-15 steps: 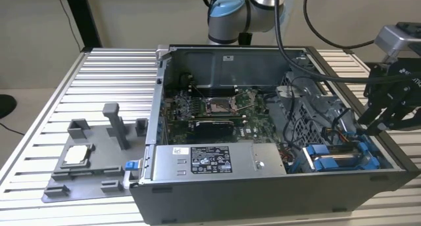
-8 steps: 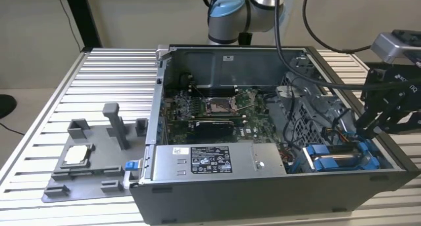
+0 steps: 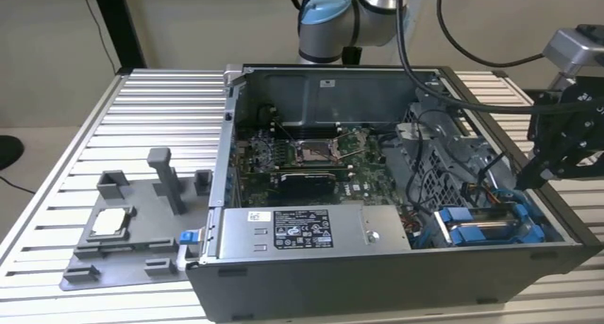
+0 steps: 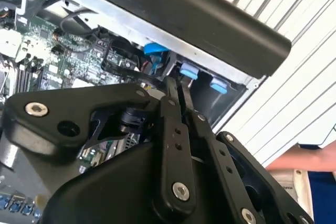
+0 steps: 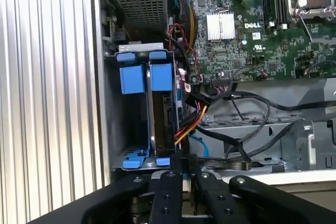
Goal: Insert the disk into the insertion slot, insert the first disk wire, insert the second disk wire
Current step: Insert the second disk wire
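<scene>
1. We see the disk (image 5: 160, 114) seated in the insertion slot (image 5: 128, 129) of the computer case (image 3: 378, 281)
2. Our end effector (image 5: 184, 169), fingers closed on a black disk wire, hovers beside the slot's edge

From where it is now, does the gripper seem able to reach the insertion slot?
Probably yes. The gripper hangs just beside the insertion slot, which is open toward it; the nearby wires lie to one side.

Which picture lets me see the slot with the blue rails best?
The first wrist view: it looks straight into the insertion slot, showing its blue rails, grey metal walls and the wires beside it. The exterior view shows the slot smaller, at the computer case's corner. The second wrist view shows just a few blue tabs past the gripper.
</scene>
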